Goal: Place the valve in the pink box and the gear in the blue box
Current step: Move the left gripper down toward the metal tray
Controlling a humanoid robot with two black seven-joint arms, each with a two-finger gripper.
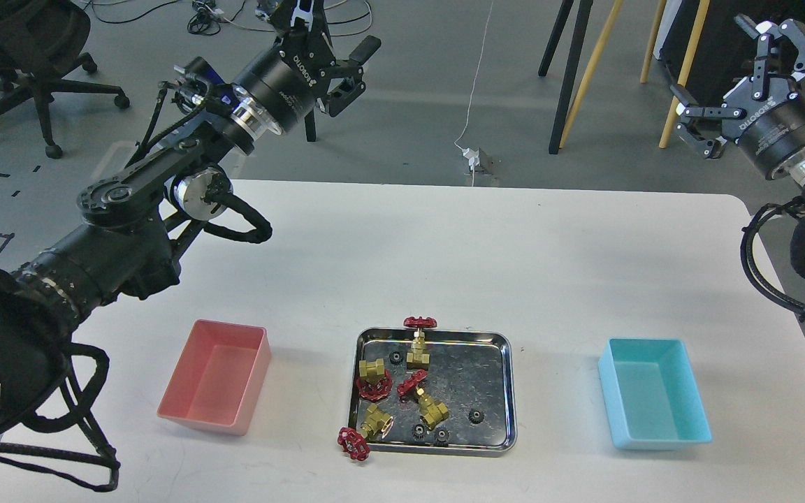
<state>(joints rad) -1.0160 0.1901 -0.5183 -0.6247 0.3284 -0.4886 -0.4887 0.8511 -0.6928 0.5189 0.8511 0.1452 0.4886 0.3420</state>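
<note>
Several brass valves with red handwheels lie in a steel tray [509, 391] at the table's front centre: one [418, 344] at the back rim, one [373, 378] on the left, one [425, 404] in the middle, and one [366, 429] hanging over the front left corner. Small black gears [475, 416] [395, 358] [418, 431] are scattered among them. The pink box [217, 377] sits empty left of the tray, the blue box [654, 402] empty on the right. My left gripper [336, 31] and right gripper [731, 70] are both raised beyond the table's far edge, open and holding nothing.
The white table [486, 251] ends in a rounded corner at the far right. Past its far edge, on the floor, are an office chair [39, 63], stand legs [570, 70] and cables. My left arm's elbow [123, 195] overhangs the table's left side.
</note>
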